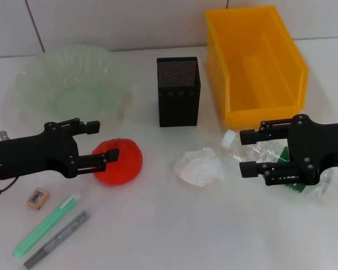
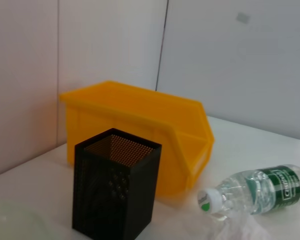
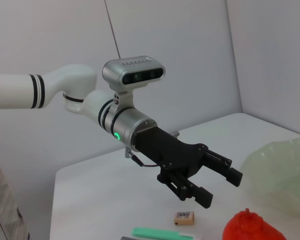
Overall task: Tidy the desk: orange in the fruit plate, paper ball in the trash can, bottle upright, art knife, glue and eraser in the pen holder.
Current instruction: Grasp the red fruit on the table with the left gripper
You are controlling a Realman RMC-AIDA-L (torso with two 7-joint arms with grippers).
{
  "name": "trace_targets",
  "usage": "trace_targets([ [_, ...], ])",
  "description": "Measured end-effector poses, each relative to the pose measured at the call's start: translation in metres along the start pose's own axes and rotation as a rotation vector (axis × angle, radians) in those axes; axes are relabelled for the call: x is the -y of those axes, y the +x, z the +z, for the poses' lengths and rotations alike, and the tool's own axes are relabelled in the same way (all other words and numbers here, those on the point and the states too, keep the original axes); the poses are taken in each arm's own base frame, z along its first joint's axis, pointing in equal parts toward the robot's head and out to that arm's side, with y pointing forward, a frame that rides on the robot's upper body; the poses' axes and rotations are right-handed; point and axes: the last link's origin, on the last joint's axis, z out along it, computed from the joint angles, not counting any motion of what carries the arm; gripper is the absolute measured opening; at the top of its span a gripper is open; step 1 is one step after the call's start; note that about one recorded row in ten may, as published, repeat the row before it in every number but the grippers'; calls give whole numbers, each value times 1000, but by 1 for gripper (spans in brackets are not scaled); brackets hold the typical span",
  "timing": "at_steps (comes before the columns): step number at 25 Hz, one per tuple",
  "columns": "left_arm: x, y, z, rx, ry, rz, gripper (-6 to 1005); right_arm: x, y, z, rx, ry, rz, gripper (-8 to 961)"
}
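Head view: the left gripper (image 1: pixel 105 140) is spread wide and holds nothing, one finger over the orange (image 1: pixel 118 161), which lies on the desk at five o'clock from the fruit plate (image 1: pixel 28 79). The paper ball (image 1: pixel 200 166) sits centre. The right gripper (image 1: pixel 249 152) gapes empty over the toppled bottle (image 1: pixel 270 158).

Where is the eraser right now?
In the head view, the eraser lies on the desk at the robot's left, just below the left gripper and beside the top of the green glue stick.
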Motion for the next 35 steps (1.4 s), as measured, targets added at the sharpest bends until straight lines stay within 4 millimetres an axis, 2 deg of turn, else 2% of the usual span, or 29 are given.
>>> trace_targets([
  [13, 6, -10, 4, 27, 54, -18, 793, -1, 0, 1, -1, -7, -1, 651],
  [19, 3, -19, 17, 71, 54, -12, 791, -1, -1, 0, 4, -9, -1, 650],
  [30, 4, -21, 22, 78, 63, -23, 788, -2, -1, 1, 9, -13, -1, 650],
  [35, 6, -24, 31, 94, 71, -30, 787, -2, -1, 1, 10, -13, 1, 650],
])
